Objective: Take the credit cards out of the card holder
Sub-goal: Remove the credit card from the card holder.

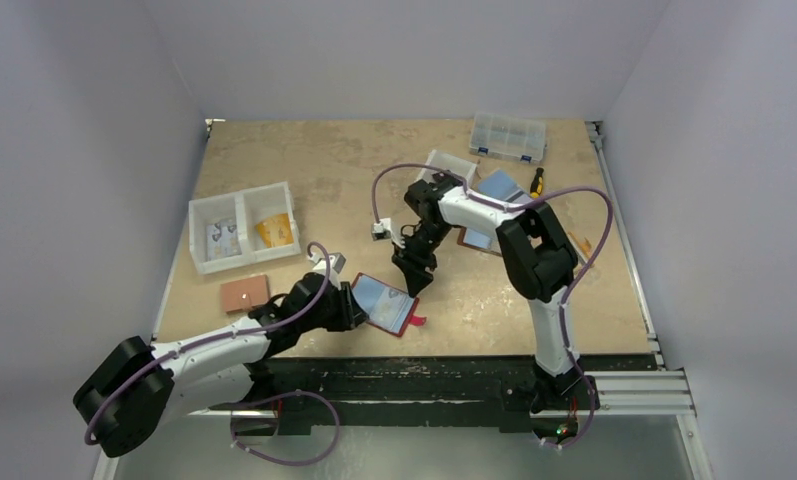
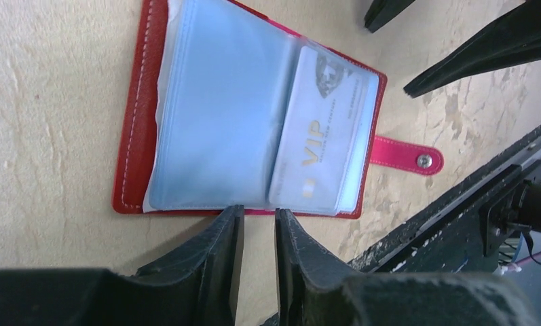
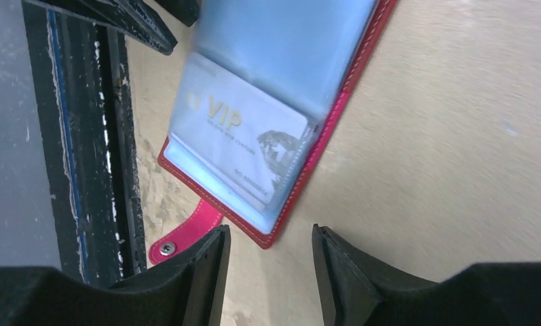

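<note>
A: Starting nearest the bases, how is the left end effector point(image 2: 257, 216)?
B: Slightly parted, gripping nothing, just short of the dark red stitched booklet card holder point(image 2: 135, 136), which lies open on the tan table point(image 1: 324, 170).
A: Any cards?
B: A pale grey-white plastic VIP credit card point(image 2: 318, 136) sits inside a clear sleeve. Beyond it, the right end effector point(image 3: 271, 234) hovers open, empty.

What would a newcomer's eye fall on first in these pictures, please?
A red card holder lies open near the table's front edge, with a pale VIP card in its clear sleeve. The left gripper at its left edge and the right gripper at its right side are close by, jaws apart and empty.
</note>
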